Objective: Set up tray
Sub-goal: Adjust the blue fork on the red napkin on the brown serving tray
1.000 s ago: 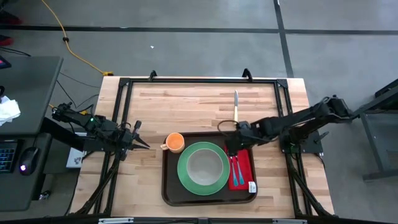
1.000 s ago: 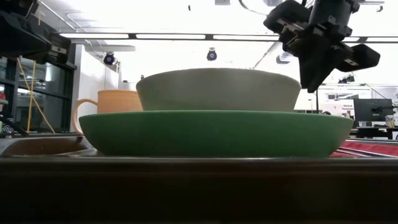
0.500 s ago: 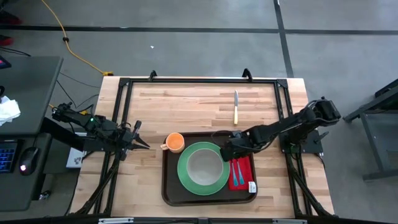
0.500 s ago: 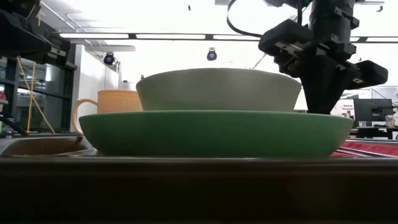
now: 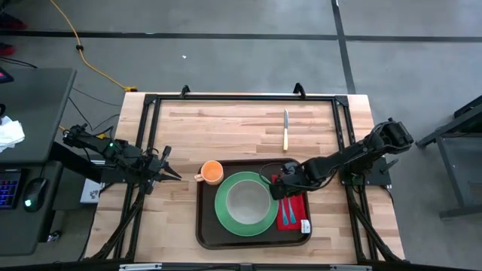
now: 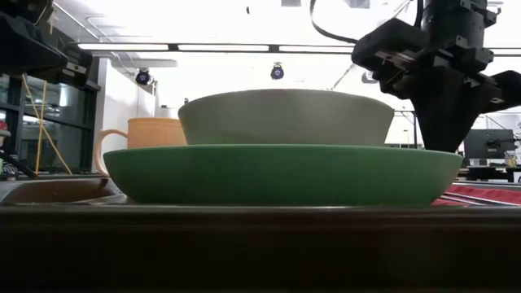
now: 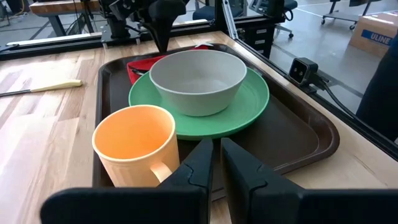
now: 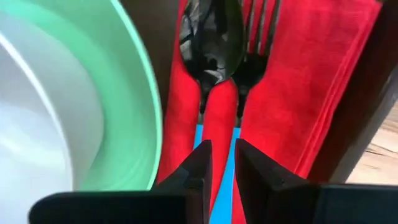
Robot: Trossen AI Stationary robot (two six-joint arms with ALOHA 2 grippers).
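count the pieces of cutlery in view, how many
3. A spoon and a fork lie side by side on the red napkin in the tray, right of the green plate. A knife lies on the bare table beyond the tray.

One tray (image 5: 207, 229) is seen in the lower centre of the high view. On it are counted one green plate (image 5: 223, 214), one grey bowl (image 5: 245, 202), one orange mug (image 5: 212, 172), one red napkin (image 5: 296, 214), one spoon (image 8: 211, 37) and one fork (image 8: 258, 37). One knife (image 5: 285, 129) is seen above the tray. Two grippers are counted, the left gripper (image 5: 172, 174) and the right gripper (image 5: 276, 188).
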